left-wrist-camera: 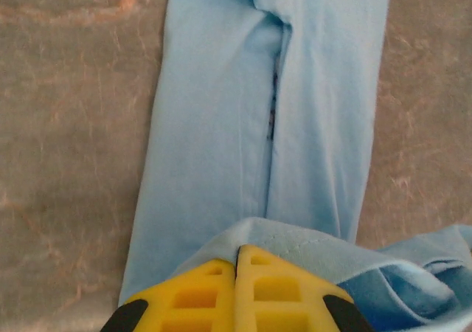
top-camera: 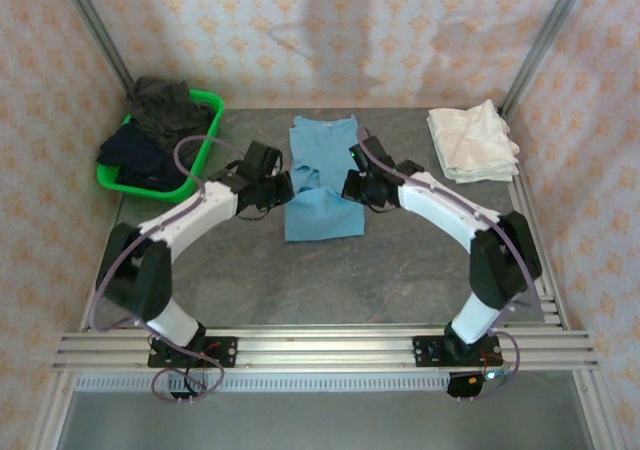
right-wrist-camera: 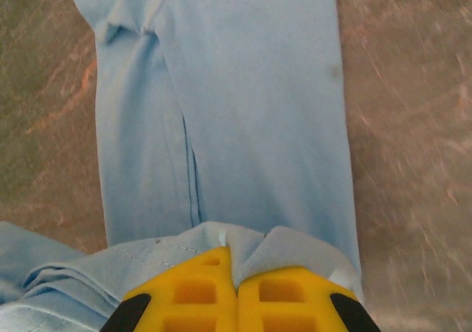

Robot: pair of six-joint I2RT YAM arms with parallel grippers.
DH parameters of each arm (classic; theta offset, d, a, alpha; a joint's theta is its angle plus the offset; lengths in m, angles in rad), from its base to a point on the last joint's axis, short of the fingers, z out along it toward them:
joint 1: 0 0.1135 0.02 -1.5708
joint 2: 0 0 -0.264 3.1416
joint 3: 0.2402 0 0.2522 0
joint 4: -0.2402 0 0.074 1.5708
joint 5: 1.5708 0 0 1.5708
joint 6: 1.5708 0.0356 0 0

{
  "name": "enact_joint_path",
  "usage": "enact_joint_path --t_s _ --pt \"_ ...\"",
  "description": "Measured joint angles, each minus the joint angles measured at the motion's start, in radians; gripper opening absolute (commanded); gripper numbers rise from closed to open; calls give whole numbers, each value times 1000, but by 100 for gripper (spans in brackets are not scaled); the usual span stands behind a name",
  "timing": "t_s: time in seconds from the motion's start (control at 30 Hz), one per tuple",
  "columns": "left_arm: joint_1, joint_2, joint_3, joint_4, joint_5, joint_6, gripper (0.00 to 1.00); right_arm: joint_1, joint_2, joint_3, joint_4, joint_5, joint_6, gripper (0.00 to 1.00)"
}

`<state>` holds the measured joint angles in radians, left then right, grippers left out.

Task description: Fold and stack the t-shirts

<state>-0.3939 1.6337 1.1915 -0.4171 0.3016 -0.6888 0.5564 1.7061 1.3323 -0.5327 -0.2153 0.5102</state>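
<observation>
The sky-blue t-shirt (top-camera: 322, 210) lies folded into a long strip at the middle of the table, running from the back toward me. My left gripper (top-camera: 284, 186) sits at its left edge and my right gripper (top-camera: 350, 183) at its right edge, about halfway along. In the left wrist view the yellow fingers (left-wrist-camera: 199, 288) are shut on a lifted fold of the blue t-shirt (left-wrist-camera: 214, 125). In the right wrist view my right gripper (right-wrist-camera: 234, 254) pinches a bunched edge of the same blue t-shirt (right-wrist-camera: 258, 111). A cream-white t-shirt pile (top-camera: 472, 142) rests at the back right.
A green plastic basket (top-camera: 207, 98) holding dark clothes (top-camera: 160, 120) stands at the back left corner. Patterned walls close in the table on three sides. The grey tabletop (top-camera: 400, 270) is bare between the shirt and the arm bases.
</observation>
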Motion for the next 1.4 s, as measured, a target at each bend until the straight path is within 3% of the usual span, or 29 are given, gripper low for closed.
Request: enact_joint_path --t_s 0.33,0.6,0.7,0.73,0.77,0.8,0.83,0.93,0.97,1.1,1.2,1.3,1.4 --pt "88 358 381 -123 109 93 0 -108 257 230 -48 -126 -60 1" --pt "119 480 513 -206 142 116 1 -138 417 412 -110 -169 -90 8" --pt "130 520 563 -233 153 126 13 -147 456 451 -131 -175 -96 10" --pt "135 539 596 -256 166 138 17 -150 466 462 -138 -175 -97 15" --pt "135 558 627 -276 172 154 23 -153 475 470 -146 -174 -99 20" --pt "140 584 678 -303 177 169 36 -157 483 478 -153 -174 -106 24" --pt "141 608 727 -325 182 186 40 -161 489 483 -159 -173 -112 26" --pt "148 643 815 -367 191 219 44 -177 496 487 -171 -171 -117 40" --pt "152 644 829 -380 193 228 45 -183 496 489 -177 -171 -116 40" --pt "172 631 840 -404 192 246 46 -203 496 528 -202 -151 -123 40" --pt "174 578 755 -397 180 256 46 -203 465 491 -165 -143 -121 37" --pt "150 497 628 -381 177 269 39 -187 399 374 -109 -154 -110 31" --pt "118 469 561 -348 185 269 35 -157 406 362 -99 -179 -107 30"
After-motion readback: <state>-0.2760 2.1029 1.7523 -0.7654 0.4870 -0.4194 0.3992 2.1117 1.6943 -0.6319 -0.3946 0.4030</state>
